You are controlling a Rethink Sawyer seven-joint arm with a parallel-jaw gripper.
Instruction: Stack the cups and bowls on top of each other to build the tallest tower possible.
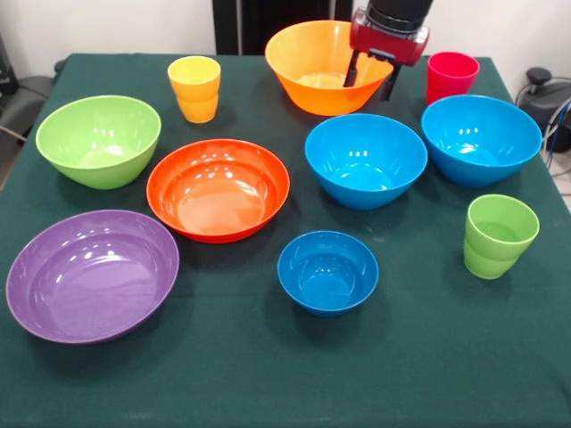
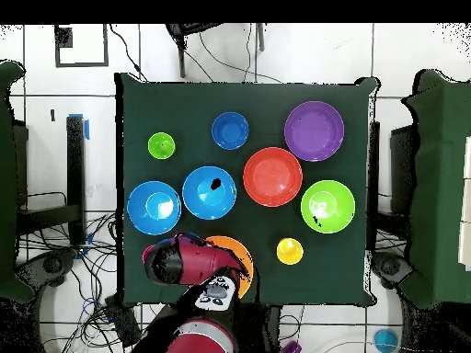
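Front view: gripper (image 1: 372, 78) at top centre, fingers spread apart, straddling the yellow-orange bowl (image 1: 314, 71) rim. Glossy stiff plastic, likely light and slippery; take the thin rim.
Overhead view: same bowl (image 2: 235, 255) lower centre, half hidden under the arm; nothing stacked yet.

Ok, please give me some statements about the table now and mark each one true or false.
1. The end effector hangs over the yellow-orange bowl. True.
2. The small blue bowl sits inside the purple bowl. False: both stand apart on the cloth.
3. The red cup stands beside a large blue bowl. True.
4. A tower is already built. False: nothing is stacked.
5. The yellow cup lies on its side. False: it is upright.
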